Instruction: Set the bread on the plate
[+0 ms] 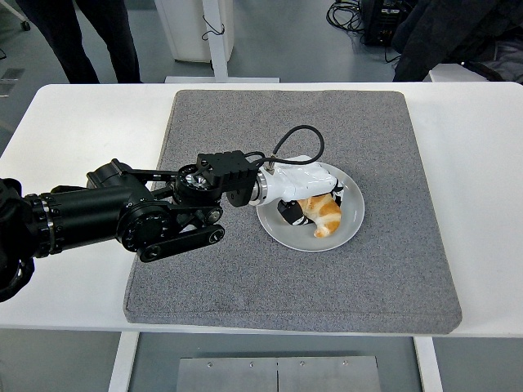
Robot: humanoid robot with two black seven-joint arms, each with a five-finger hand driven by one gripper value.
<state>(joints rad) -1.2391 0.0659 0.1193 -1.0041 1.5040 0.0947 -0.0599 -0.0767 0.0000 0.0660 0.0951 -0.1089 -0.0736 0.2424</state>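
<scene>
A golden croissant-like bread [325, 215] lies on the white round plate [288, 233] in the middle of the grey mat. My left hand [310, 198], white with black finger parts, reaches in from the left over the plate and its fingers are still curled around the bread's upper side. The bread's lower end touches the plate. My right arm is not in view.
The grey mat [376, 278] covers the middle of the white table [482, 163]. A person's legs [78, 37] stand beyond the table's far left edge. A white post [216, 37] and dark gear stand behind the table.
</scene>
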